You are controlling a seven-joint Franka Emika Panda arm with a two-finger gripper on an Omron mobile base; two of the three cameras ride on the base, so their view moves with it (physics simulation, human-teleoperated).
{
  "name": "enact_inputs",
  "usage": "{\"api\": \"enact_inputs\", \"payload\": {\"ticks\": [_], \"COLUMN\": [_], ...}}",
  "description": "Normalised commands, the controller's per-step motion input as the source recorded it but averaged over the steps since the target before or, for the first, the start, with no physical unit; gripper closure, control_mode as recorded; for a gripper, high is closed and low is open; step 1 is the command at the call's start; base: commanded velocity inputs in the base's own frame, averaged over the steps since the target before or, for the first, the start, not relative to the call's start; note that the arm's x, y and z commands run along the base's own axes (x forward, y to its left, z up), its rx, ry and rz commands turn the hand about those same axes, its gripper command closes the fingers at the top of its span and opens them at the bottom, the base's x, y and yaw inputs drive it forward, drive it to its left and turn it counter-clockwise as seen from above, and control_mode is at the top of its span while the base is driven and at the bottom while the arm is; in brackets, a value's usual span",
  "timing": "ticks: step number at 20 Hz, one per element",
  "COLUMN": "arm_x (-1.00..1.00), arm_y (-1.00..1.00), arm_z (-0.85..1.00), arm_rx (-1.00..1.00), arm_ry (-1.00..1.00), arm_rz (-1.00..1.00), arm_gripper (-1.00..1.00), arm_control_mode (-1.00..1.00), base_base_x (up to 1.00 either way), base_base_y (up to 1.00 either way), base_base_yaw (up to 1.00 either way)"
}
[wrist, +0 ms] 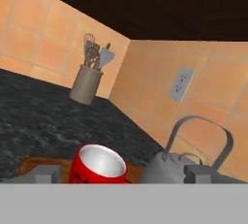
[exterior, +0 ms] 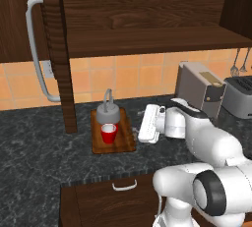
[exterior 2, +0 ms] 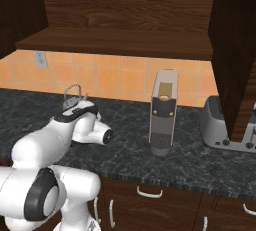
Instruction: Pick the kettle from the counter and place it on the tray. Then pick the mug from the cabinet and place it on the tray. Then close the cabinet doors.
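The grey kettle (exterior: 108,112) and the red mug (exterior: 109,133) both stand on the wooden tray (exterior: 126,141), the mug in front of the kettle. The tray lies on the dark counter (exterior: 39,152). My gripper (exterior: 140,124) hovers just right of the tray, open and holding nothing. In the hand view the mug (wrist: 99,164) and kettle (wrist: 169,169) sit close ahead between my spread fingertips (wrist: 48,173). The cabinet (exterior: 147,39) above has both doors swung open: the left door (exterior: 60,49) with its bar handle (exterior: 35,49), the right door (exterior 2: 235,50).
A tall coffee machine (exterior: 199,93) and a toaster (exterior: 239,96) stand to the right on the counter. A utensil crock (wrist: 86,85) sits in the far corner by a wall outlet (wrist: 181,83). Drawer fronts with handles (exterior: 124,186) run below the counter edge.
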Motion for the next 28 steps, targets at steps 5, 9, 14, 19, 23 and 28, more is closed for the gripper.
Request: {"api": "enact_inputs", "payload": {"ticks": [5,9,14,19,23,28], "arm_x": [-0.52,-0.63,-0.62,-0.5,-0.68,-0.84], "arm_y": [-0.05,-0.04,-0.01,-0.21,-0.22,-0.1], "arm_z": [0.69,0.42,0.21,0.29,0.19,-0.04], "arm_rx": [0.0,0.0,0.0,0.0,0.0,0.0], "arm_ry": [0.08,0.1,0.29,0.39,0.19,-0.02], "arm_rz": [-0.35,-0.28,-0.31,-0.33,-0.27,-0.27], "arm_gripper": [-1.0,-1.0,-1.0,-1.0,-1.0,-1.0], "arm_control_mode": [-1.0,-1.0,-1.0,-1.0,-1.0,-1.0], "base_base_x": [0.0,0.0,0.0,0.0,0.0,0.0], "base_base_y": [0.0,0.0,0.0,0.0,0.0,0.0], "base_base_yaw": [0.0,0.0,0.0,0.0,0.0,0.0]}}
